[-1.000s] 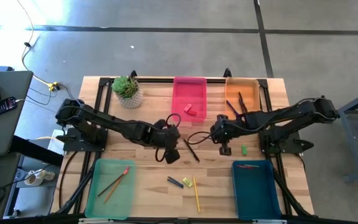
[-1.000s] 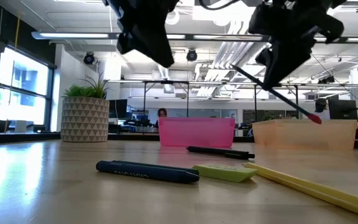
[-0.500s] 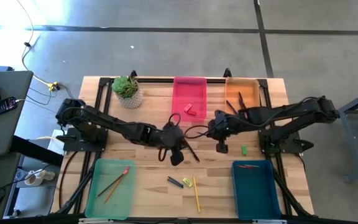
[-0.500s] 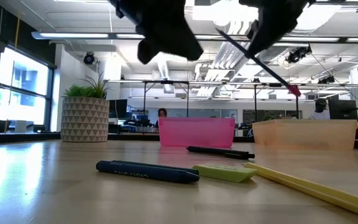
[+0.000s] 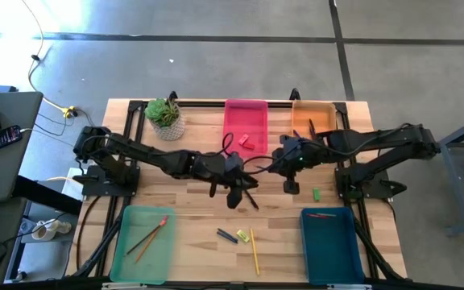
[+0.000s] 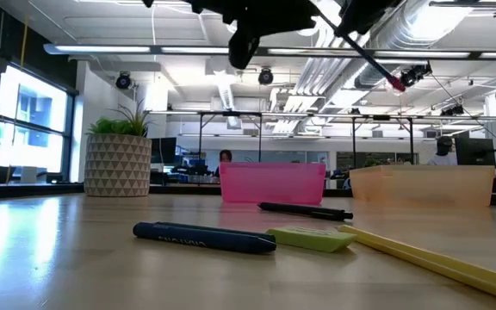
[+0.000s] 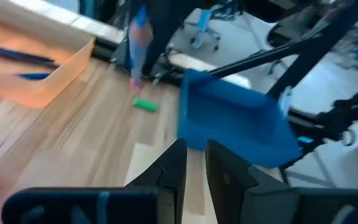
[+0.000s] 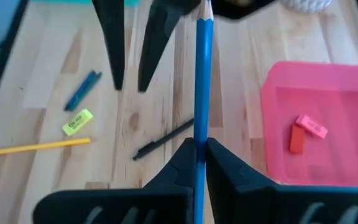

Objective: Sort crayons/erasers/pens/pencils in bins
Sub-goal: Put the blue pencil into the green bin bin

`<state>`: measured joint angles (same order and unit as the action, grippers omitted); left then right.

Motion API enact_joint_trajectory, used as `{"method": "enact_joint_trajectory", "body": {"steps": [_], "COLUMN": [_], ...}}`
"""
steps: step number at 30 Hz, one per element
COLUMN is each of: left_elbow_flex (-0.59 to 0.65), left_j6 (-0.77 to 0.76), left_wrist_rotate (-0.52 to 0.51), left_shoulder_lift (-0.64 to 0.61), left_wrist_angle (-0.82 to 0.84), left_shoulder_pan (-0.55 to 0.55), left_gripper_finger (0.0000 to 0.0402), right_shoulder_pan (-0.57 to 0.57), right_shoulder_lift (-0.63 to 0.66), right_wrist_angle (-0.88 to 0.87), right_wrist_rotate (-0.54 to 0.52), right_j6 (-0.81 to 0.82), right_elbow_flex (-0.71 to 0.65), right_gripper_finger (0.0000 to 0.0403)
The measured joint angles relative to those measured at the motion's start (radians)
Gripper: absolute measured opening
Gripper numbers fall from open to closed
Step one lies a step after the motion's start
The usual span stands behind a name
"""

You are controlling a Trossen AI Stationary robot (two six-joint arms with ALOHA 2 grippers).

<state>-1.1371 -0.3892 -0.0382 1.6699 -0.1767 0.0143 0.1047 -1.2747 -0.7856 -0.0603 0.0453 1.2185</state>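
Note:
My right gripper [image 5: 290,185] hangs over the table's middle, shut on a blue pencil [image 8: 202,74] with a pink end. In the low view that pencil [image 6: 373,58] slants high above the table. My left gripper [image 5: 234,196] hovers just left of it, its fingers [image 8: 118,56] a little apart with nothing between them. A black pen [image 5: 248,195], a dark blue crayon [image 5: 227,235], a yellow eraser [image 5: 242,235], a yellow pencil [image 5: 254,251] and a green eraser [image 5: 316,193] lie flat on the table. My right gripper pinches the blue pencil's shaft [image 8: 199,138] between its two fingers, some way up from the pink end. The fingers slant down from the table's right side. The pencil is lifted clear of the table and tilted, its pink end [image 6: 398,83] lowest.
The pink bin [image 5: 258,109] with red erasers and the orange bin [image 5: 329,109] with dark pens stand at the far edge. At the near edge are the green bin [image 5: 123,250] with pencils and the teal-blue bin [image 5: 349,250] with a red crayon. A potted plant [image 5: 166,119] stands far left.
My right gripper has risen with the blue pencil, which stays slanted with its pink end low. My left gripper has tipped up from pointing down to nearer level and gone a little toward the table's right edge.

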Motion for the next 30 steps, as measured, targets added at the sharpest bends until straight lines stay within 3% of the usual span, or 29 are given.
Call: {"method": "enact_joint_trajectory", "body": {"steps": [11,20,24,30], "left_elbow_flex": [0.000,0.000,-0.001,-0.001], "left_j6": [0.014,0.180,0.182,0.130], "left_wrist_rotate": [0.018,-0.004,-0.061,-0.047], "left_shoulder_lift": [0.000,0.000,0.000,0.000], "left_wrist_angle": [-0.099,-0.302,-0.365,-0.427], "left_shoulder_pan": [-0.030,-0.035,-0.041,-0.062], "left_gripper_finger": [0.0061,0.0137,0.0167,0.0179], "right_shoulder_pan": [0.000,0.000,0.000,0.000], "right_shoulder_lift": [0.117,0.151,0.151,0.148], "right_wrist_angle": [-0.008,0.010,0.043,0.072], "right_wrist_rotate": [0.000,0.012,0.044,0.053], "right_j6": [0.042,0.114,0.115,0.137], "right_elbow_flex": [0.053,0.053,0.053,0.053], "right_gripper_finger": [0.0002,0.0002,0.0002,0.0002]}}
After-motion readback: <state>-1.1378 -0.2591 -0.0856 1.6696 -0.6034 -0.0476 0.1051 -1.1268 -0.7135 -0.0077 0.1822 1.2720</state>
